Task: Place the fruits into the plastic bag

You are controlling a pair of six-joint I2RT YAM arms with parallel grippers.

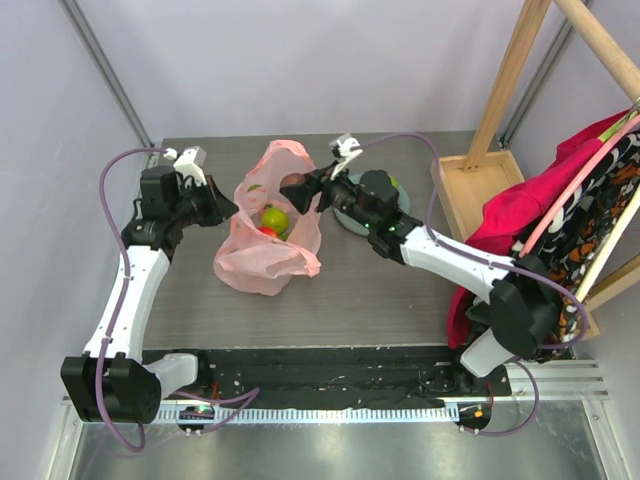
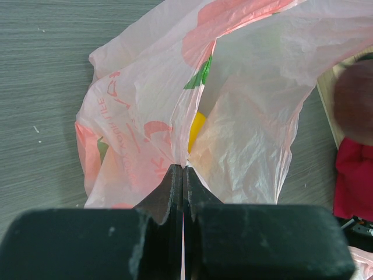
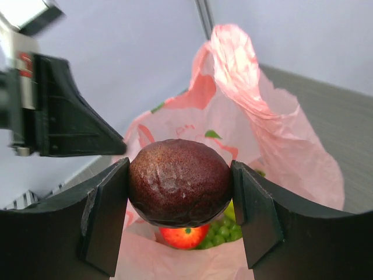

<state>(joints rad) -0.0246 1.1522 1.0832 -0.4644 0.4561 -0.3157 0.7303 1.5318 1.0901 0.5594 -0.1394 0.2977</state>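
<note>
The pink plastic bag stands open on the table, its rim held up on the left by my left gripper, which is shut on the bag's edge. My right gripper is shut on the dark purple plum and holds it over the bag's mouth. Inside the bag I see a green apple, a red apple and green grapes. A yellow fruit shows through the bag's wall. Another green fruit sits on the grey plate.
The grey plate lies right of the bag, mostly under my right arm. A wooden tray and wooden rack with red cloth stand at the right. The left gripper's body is well left of the plum.
</note>
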